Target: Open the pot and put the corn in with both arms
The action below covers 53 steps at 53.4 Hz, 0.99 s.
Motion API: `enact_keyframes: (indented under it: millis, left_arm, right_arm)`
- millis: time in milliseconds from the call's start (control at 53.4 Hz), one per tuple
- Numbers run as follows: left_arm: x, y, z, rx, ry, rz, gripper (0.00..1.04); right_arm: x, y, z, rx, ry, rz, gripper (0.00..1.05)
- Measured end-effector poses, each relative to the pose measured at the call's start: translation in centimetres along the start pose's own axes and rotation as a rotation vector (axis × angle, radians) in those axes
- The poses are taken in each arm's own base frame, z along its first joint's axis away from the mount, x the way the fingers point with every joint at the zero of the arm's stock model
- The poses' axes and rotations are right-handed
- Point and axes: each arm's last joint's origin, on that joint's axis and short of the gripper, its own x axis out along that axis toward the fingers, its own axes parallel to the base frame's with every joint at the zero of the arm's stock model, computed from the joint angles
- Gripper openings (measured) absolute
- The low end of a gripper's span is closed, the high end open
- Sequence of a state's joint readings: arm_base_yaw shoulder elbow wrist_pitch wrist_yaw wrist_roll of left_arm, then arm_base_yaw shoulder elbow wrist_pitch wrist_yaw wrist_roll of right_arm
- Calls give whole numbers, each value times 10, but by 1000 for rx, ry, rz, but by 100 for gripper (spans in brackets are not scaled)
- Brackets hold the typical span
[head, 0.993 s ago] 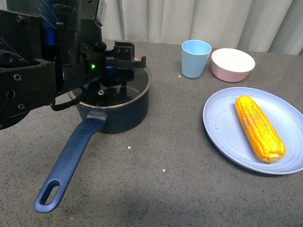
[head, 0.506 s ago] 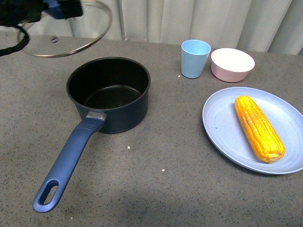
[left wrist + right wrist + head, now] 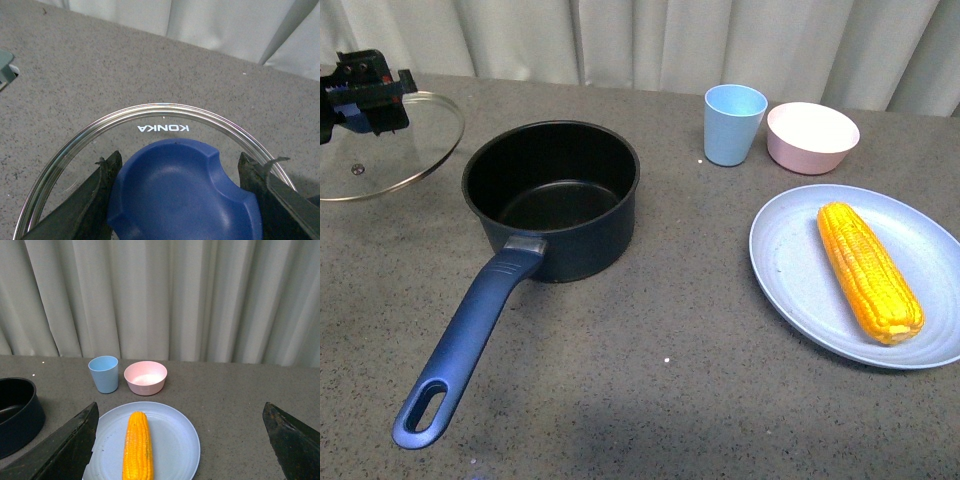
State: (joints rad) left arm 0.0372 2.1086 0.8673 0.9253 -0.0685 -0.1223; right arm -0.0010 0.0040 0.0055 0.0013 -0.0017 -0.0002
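With my left end effector [image 3: 367,92] clamped on the knob [image 3: 182,197] of the lid [image 3: 395,150], I'd set it flat on the surface [image 3: 650,330], well clear of the pot [image 3: 555,240].

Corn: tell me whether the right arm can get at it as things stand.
Probably yes. The corn lies uncovered on the plate, the right claw is open facing it, and nothing stands between them; cup and bowl sit behind the plate.

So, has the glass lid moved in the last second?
Yes. The lid was on the pot; now it is off it, to the pot's left in the front view, held by the left gripper.
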Motion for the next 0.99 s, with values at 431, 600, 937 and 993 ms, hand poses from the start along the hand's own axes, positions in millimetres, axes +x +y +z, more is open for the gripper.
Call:
enact_keyframes:
  millis: [431, 600, 937, 993]
  left_arm:
    - [17, 11, -47, 28, 93, 24, 62]
    - [19, 11, -51, 48, 103, 36, 62]
    - [20, 11, -50, 50, 108, 31, 100]
    - [18, 10, -47, 45, 107, 26, 98]
  right_arm:
    - [0, 0, 0, 0, 0, 0, 96]
    - [0, 0, 0, 0, 0, 0, 96]
    - [0, 0, 0, 0, 0, 0, 96]
    - [0, 0, 0, 0, 0, 0, 96]
